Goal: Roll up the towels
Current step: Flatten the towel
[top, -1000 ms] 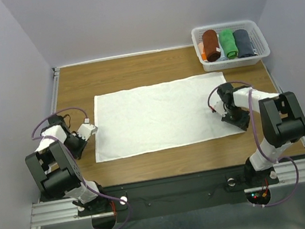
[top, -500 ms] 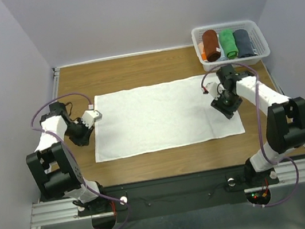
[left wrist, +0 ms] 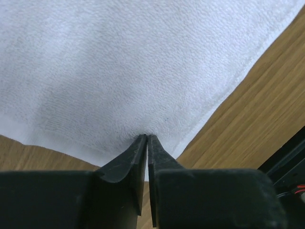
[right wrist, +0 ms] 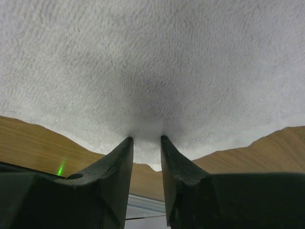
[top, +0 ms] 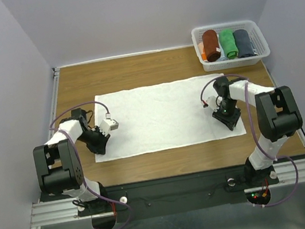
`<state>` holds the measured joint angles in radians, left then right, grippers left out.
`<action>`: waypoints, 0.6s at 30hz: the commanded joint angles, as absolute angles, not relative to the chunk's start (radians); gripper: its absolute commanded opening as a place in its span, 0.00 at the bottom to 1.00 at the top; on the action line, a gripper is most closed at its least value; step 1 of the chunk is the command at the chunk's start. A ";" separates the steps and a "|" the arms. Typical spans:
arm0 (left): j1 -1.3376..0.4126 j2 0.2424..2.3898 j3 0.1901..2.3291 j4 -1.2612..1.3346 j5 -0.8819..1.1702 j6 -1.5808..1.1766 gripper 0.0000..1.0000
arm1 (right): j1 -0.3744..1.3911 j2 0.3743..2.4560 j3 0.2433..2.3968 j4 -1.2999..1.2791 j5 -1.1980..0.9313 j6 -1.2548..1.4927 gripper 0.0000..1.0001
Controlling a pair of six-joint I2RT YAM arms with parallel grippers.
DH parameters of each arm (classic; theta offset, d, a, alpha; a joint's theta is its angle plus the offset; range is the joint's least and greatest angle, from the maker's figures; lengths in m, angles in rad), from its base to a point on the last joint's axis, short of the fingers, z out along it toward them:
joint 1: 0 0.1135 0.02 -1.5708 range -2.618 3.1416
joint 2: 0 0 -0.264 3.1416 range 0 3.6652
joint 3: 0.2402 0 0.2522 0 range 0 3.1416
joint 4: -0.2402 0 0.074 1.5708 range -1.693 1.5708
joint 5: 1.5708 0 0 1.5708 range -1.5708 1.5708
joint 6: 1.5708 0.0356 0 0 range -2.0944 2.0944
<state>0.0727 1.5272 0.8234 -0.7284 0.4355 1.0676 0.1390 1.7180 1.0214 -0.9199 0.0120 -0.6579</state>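
The white towel (top: 164,115) lies spread flat across the middle of the table. Near its front left corner my left gripper (top: 100,146) presses down; in the left wrist view its jaws (left wrist: 147,136) are almost together, pressing on the cloth (left wrist: 143,67) just inside the hem. My right gripper (top: 228,117) is on the towel near the front right corner; its tips (right wrist: 146,138) dig into the cloth (right wrist: 152,62) a little apart, a small ridge of towel between them. The dark slate towel (top: 243,42) lies rolled in the basket.
A white basket (top: 233,62) stands at the back right corner with a rust-brown roll (top: 210,45) and a green roll (top: 228,43) beside the dark one. Bare wood (top: 134,71) surrounds the towel; a metal rail (top: 182,190) runs along the near edge.
The left gripper has come from the bare table left of the towel onto its front left corner. The right gripper swung up the right edge, then back toward the front. Both jaws widened, then narrowed.
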 commanded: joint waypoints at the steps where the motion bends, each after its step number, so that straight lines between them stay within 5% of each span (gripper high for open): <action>1: 0.116 1.575 0.738 -0.631 0.316 1.060 0.15 | 0.155 1.746 1.006 -0.871 -0.029 -0.654 0.35; 13: 0.313 1.534 0.762 -0.736 0.173 1.232 0.10 | 0.351 1.672 0.916 -0.916 -0.130 -0.620 0.37; 17: 0.318 1.548 0.882 -0.828 0.288 1.218 0.21 | 0.365 1.623 0.969 -0.948 -0.152 -0.591 0.45; 18: 0.318 1.546 0.964 -0.894 0.380 1.223 0.32 | 0.364 1.597 0.988 -0.946 -0.128 -0.583 0.47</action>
